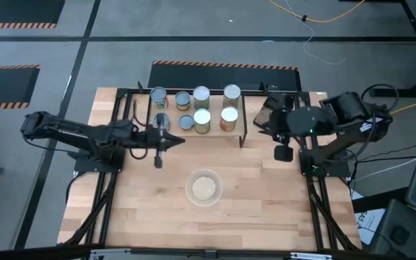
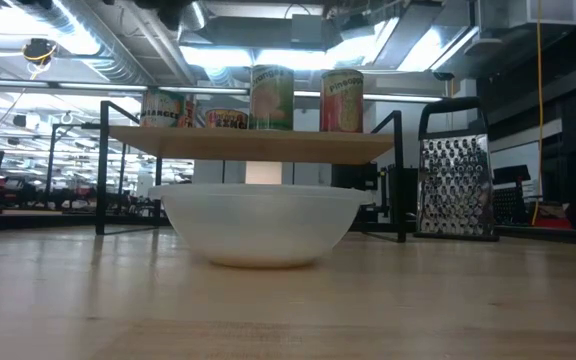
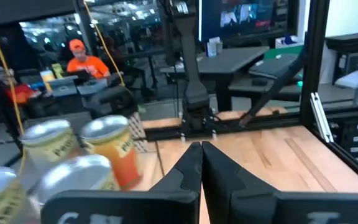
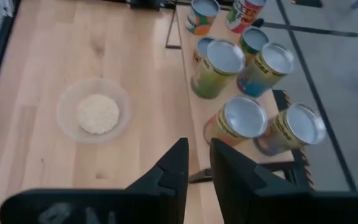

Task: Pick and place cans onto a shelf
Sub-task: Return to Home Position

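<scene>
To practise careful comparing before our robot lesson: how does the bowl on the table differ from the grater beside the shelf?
The bowl is round, low and see-through; the grater is tall grey metal with a dark frame. The bowl holds pale grains; the grater's face is full of holes. The bowl sits in front of the shelf; the grater stands at its end. Both rest on the table, off the shelf.

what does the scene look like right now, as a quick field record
cans: eight, all on the shelf, in two rows of four
shelf: light wood board on black legs
bowl: clear, pale grains inside, in front of the shelf
grater: upright beside the shelf, on the right arm's side
left tool: shut, empty, in front of the shelf's left part
right tool: slightly open, empty, off the shelf's right end
</scene>
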You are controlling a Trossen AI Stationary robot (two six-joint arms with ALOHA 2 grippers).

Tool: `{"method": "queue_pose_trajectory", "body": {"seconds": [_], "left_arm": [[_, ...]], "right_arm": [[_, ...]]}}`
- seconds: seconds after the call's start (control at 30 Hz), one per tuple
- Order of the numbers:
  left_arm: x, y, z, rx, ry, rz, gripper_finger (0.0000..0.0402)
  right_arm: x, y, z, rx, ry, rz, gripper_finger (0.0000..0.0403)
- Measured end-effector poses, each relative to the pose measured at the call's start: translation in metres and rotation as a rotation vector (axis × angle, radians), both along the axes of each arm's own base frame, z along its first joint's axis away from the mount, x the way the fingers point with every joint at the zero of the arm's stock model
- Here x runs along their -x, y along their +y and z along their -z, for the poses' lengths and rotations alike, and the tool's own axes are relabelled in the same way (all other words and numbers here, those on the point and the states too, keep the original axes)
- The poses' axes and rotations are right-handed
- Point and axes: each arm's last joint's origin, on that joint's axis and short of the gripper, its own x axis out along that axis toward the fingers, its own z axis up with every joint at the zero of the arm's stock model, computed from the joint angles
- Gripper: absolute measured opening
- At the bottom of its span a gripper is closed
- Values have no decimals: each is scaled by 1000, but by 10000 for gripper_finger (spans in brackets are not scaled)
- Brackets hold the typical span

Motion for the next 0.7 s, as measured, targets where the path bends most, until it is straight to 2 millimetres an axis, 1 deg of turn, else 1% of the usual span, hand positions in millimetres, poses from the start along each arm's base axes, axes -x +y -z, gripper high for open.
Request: {"method": "queue_pose_trajectory", "body": {"seconds": [0.07, 0.13, 0.33, 0.47, 0.6, 0.7], "left_arm": [[11, 1, -5, -10, -5, -1, 0], [23, 2, -9, -14, 5, -3, 0], [56, 5, -13, -12, 36, -10, 0], [76, 8, -15, -11, 44, -44, 0], [92, 10, -13, 11, 58, -47, 0], [100, 10, -10, 39, 63, -45, 0]], "right_arm": [[1, 5, 3, 24, 8, 5, 71], [1, 9, 11, 46, 16, 7, 71], [-1, 11, 50, 46, 17, 13, 71], [8, 9, 74, -4, -38, -10, 71], [21, 5, 93, -40, -124, -18, 71], [33, 2, 106, -92, -184, -50, 71]]}}
